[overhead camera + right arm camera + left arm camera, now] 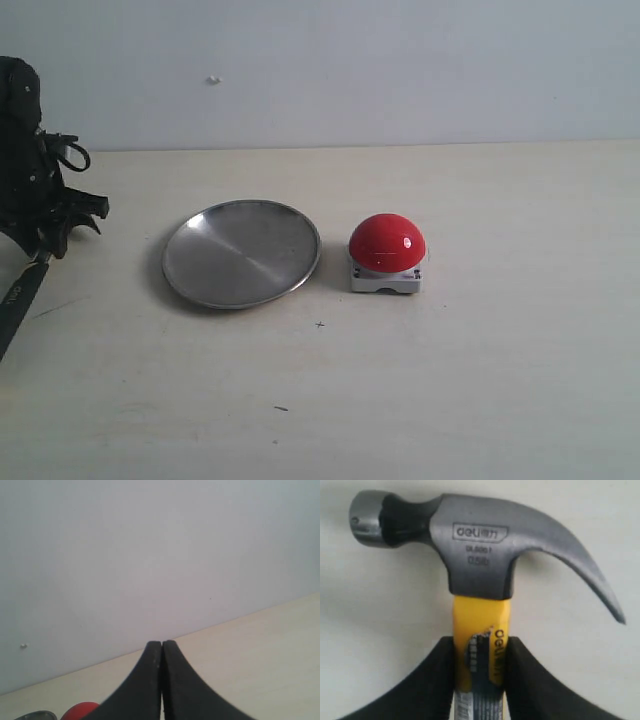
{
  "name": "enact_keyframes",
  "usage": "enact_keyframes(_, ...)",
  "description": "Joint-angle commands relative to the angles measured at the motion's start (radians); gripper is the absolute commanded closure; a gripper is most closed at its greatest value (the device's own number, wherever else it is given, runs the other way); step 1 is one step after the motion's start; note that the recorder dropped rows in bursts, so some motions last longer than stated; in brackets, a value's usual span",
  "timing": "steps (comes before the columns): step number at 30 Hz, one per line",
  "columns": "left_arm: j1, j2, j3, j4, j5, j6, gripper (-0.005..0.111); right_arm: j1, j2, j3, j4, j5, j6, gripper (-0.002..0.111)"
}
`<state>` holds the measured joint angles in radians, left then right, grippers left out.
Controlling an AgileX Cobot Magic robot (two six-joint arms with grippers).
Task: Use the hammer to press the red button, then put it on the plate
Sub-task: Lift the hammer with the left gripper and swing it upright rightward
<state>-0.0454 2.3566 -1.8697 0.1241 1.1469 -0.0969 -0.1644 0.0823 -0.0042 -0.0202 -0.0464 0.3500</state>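
My left gripper (479, 652) is shut on the hammer (480, 545), its black fingers (435, 680) clamping the yellow-and-black handle just below the dark metal head. In the exterior view that gripper (50, 245) is at the far left edge, and the hammer's handle (22, 298) slants down from it over the table. The silver plate (242, 252) lies to its right, with the red button (387, 243) on its grey base beyond the plate. My right gripper (161, 645) is shut on nothing and raised, and does not show in the exterior view.
A pale table (450, 380) runs back to a plain light wall (400, 70). The right wrist view catches the red button (80, 711) and a sliver of the plate (35, 715) at its lower edge.
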Motion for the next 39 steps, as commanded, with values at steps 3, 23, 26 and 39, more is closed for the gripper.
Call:
enact_keyframes(3,-0.003,-0.084,-0.002,-0.047,0.046,0.028,0.107,0.001,-0.005,0.004,-0.011,-0.001,0.000,0.108)
enact_keyframes(23,-0.280,-0.232,-0.002,-0.368,0.074,0.102,0.107,0.001,-0.005,0.004,-0.011,-0.001,0.000,0.108)
enact_keyframes(26,-0.339,-0.232,-0.002,-0.392,0.074,0.104,0.107,0.001,-0.005,0.004,-0.011,-0.001,0.000,0.108)
enact_keyframes(39,-0.463,-0.234,0.000,-0.601,-0.035,0.178,0.107,0.001,-0.005,0.004,-0.011,-0.001,0.000,0.108)
